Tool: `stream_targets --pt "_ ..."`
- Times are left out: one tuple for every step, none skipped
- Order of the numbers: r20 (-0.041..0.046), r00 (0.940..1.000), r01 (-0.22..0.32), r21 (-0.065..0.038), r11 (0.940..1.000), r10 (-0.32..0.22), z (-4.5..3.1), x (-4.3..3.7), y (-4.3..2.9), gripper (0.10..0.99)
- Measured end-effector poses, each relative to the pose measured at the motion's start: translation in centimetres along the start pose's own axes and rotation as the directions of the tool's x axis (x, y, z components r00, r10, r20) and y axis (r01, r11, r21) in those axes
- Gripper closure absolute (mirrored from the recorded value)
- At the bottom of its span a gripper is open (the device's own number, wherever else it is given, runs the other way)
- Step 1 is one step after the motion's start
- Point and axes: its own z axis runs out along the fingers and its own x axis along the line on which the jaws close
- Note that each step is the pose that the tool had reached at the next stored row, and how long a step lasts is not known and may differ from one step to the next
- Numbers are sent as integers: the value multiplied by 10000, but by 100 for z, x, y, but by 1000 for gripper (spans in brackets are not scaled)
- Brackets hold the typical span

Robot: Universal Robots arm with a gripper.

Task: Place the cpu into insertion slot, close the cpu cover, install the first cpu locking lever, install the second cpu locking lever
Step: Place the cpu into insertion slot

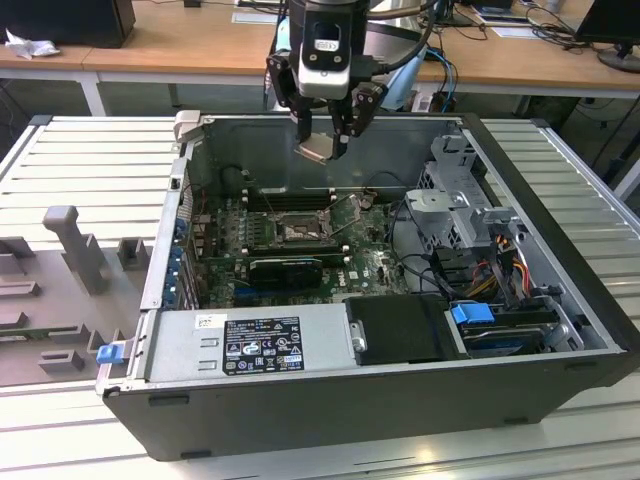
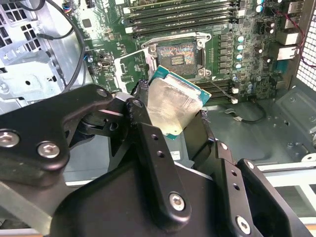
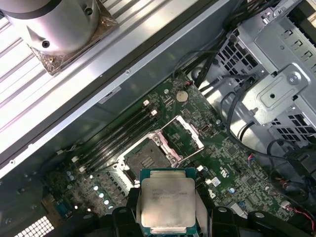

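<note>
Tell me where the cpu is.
In the exterior view, the cpu sits clamped in the pincer, high above the open computer case, clear of the empty socket.

cpu (image 1: 316,150) clamped in hand (image 1: 326,140), above motherboard (image 1: 372,266), open computer case (image 1: 400,400)

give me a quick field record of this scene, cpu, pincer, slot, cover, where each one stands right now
pincer: pincer closed on opposite edges of the cpu
cpu position: in the air above the open computer case, not seated, tilted in the exterior view
cpu face: metal top towards both wrist views
insertion slot: insertion slot empty, contact field exposed
cpu cover: cpu cover raised open beside the slot
task state: cpu not yet placed, cover not closed
</note>
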Motion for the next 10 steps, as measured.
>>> stream_targets --pt "1 10000 -12 0 10000 12 1 0 0 553" --pt "3 10000 -31 -1 10000 31 2 0 0 553" --pt "4 10000 -47 -1 10000 47 2 0 0 553" --pt "8 10000 -88 -2 10000 88 3 0 0 553" --pt "11 9999 -127 -3 9999 127 3 0 0 553" --pt "15 9999 -165 -4 9999 165 3 0 0 553" --pt "23 9997 -258 -7 9997 258 4 0 0 553" --pt "35 9992 -402 -10 9992 402 5 0 0 553" --pt "47 9985 -539 -14 9985 539 6 0 -1 553" --pt "58 9979 -652 -16 9979 652 6 0 -1 553"
